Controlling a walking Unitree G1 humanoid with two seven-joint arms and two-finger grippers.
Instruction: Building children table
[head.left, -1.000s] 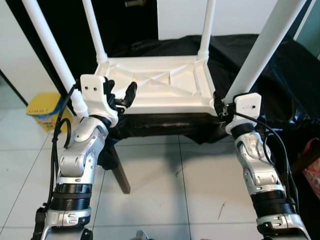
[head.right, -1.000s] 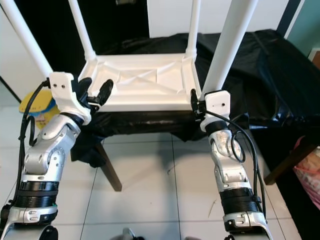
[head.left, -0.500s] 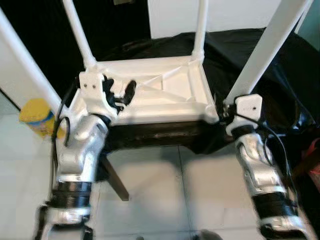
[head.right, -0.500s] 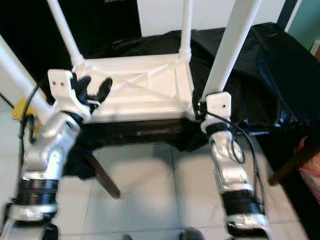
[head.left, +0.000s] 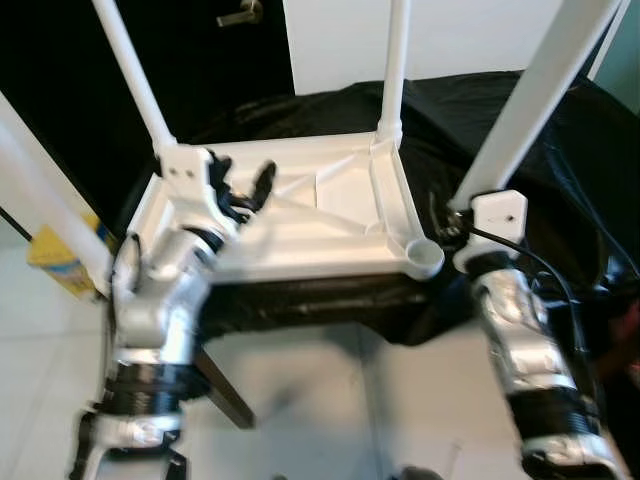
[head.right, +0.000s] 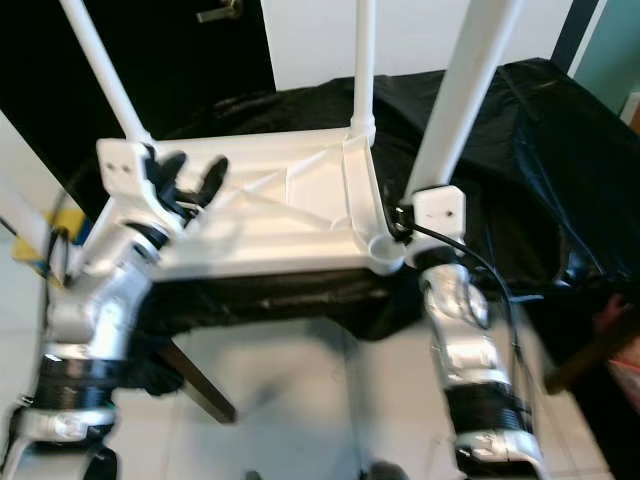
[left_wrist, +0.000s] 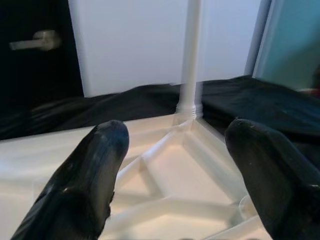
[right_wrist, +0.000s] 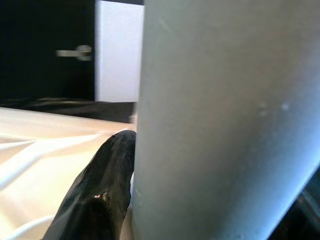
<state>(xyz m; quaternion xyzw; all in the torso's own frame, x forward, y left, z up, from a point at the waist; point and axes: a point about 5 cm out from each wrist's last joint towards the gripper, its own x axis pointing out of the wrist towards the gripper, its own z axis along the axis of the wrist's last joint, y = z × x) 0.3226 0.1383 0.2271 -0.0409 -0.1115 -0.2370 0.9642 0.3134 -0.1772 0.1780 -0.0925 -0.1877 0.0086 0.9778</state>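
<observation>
The white children's table (head.left: 330, 215) lies upside down on a black cloth (head.left: 560, 170). Two far legs (head.left: 395, 70) stand up from its corners. My right gripper (head.left: 452, 215) is shut on the base of a thick white leg (head.left: 540, 85), just right of the empty round corner socket (head.left: 426, 256). In the right wrist view one black finger (right_wrist: 105, 190) presses against that leg (right_wrist: 215, 125). My left gripper (head.left: 240, 185) hovers open over the ribbed underside near the left edge, holding nothing; its fingers (left_wrist: 100, 160) frame the far right leg (left_wrist: 192, 55). A blurred white leg (head.left: 45, 200) stands at the near left.
The cloth covers a low support with a dark wooden leg (head.left: 225, 385) on a pale tiled floor (head.left: 330, 400). A yellow tub (head.left: 60, 262) sits on the floor at the left. A dark door with a handle (head.left: 238, 14) is behind.
The view has shifted and blurred. The leg in my right gripper, held by the near right corner before, now stands beside the empty socket. My left gripper stays open over the underside.
</observation>
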